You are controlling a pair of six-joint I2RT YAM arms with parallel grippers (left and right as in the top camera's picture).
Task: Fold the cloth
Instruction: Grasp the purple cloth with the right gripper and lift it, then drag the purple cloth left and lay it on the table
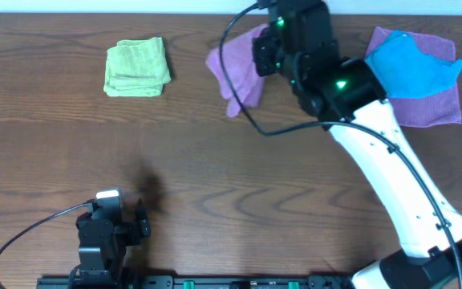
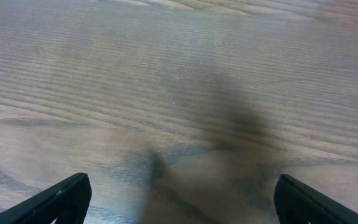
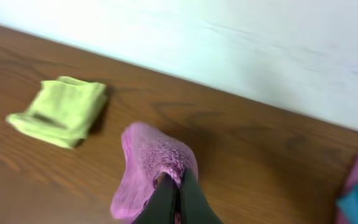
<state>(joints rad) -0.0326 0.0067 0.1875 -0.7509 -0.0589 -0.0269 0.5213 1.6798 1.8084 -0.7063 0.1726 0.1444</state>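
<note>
The right claw (image 3: 175,182) is pinched shut, its two dark fingers pressed almost together with a fold of the cloth (image 3: 149,163) caught between the tips. From the right wrist view, the mauve pile bunches up into a rounded hump just above the fingers and trails off down and to the left in a loose flap. Whether that flap rests on the desk (image 1: 215,168) or hangs just clear of it I cannot tell. From overhead the cloth hangs crumpled from the claw over the far middle of the desk. It is unfolded and uneven, and its right part is hidden under the arm's black wrist.

To the left of it, apart and not touching, sits a lime-green cloth (image 1: 137,68), folded into a small thick square. To the right, past the arm, a second mauve cloth (image 1: 438,103) lies spread flat, with a blue cloth (image 1: 411,64) lying rumpled on top of its upper left part. A pale wall (image 3: 241,37) runs along the desk's far edge.

The left claw (image 2: 182,185) is well away from all of this, at the near left edge of the desk. Its fingers stand wide apart with nothing between them, only bare wood grain and a soft shadow below.
</note>
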